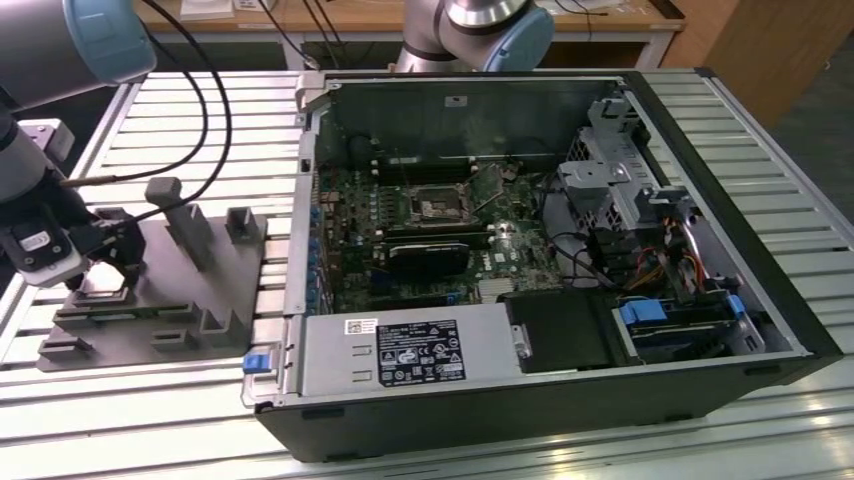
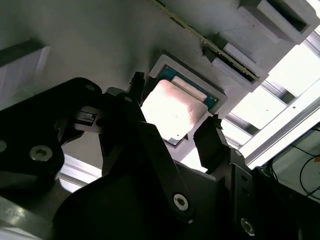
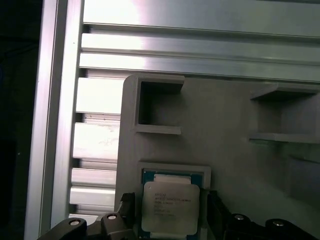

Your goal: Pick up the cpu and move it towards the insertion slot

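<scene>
1. The gripper (image 1: 114,262) is hovering low over the grey plate (image 1: 160,310) at the exterior view's left. It is standing released, with one black finger (image 3: 127,212) on either side of the cpu (image 3: 170,205) and a sliver of space showing between each finger and the chip's edges.
2. The cpu (image 2: 172,107) is lying flat, silver top up, in a shallow square pocket of the plate (image 3: 225,125), and is showing between the fingers in both wrist views.
3. Upright blocks (image 1: 187,225) are rising from the plate just beside the gripper, towards the exterior view's right.
4. The plate is resting on a desk (image 1: 147,410) of ribbed aluminium slats.
5. An open computer case (image 1: 534,425) is sitting on the same desk, just beyond the plate's right edge in the exterior view.
6. The insertion slot (image 1: 438,205) is lying on the green board inside the case, well apart from the gripper and the chip.
</scene>
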`<state>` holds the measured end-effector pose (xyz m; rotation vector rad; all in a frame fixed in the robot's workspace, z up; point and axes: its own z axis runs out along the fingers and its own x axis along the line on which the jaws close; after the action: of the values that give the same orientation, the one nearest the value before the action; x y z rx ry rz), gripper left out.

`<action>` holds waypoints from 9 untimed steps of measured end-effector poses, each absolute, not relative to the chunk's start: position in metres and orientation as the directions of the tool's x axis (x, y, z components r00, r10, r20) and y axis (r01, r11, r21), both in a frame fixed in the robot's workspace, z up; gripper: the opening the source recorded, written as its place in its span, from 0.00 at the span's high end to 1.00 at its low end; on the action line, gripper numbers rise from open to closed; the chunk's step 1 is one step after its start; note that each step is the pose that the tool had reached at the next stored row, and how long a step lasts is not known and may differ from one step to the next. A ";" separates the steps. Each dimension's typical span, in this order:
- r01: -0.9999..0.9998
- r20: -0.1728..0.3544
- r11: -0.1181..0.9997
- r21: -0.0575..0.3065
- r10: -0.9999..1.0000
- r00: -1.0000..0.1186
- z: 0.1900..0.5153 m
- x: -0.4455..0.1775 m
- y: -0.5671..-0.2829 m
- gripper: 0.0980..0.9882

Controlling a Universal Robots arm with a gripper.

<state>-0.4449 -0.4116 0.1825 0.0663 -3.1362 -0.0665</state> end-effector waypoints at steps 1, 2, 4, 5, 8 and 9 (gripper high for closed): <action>-0.042 0.003 0.998 0.043 -0.042 -0.999 0.182 -0.445 -0.412 0.34; -0.042 0.003 0.998 0.043 -0.042 -0.999 0.182 -0.445 -0.411 0.34; -0.042 0.003 0.998 0.043 -0.042 -0.999 0.182 -0.445 -0.411 0.36; -0.042 0.003 0.998 0.043 -0.042 -0.999 0.182 -0.445 -0.411 0.44; -0.042 0.003 0.998 0.043 -0.042 -0.999 0.182 -0.445 -0.411 0.46; -0.042 0.003 0.998 0.043 -0.042 -0.999 0.182 -0.445 -0.411 0.50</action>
<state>-0.4450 -0.4115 0.1817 0.0663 -3.1360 -0.0670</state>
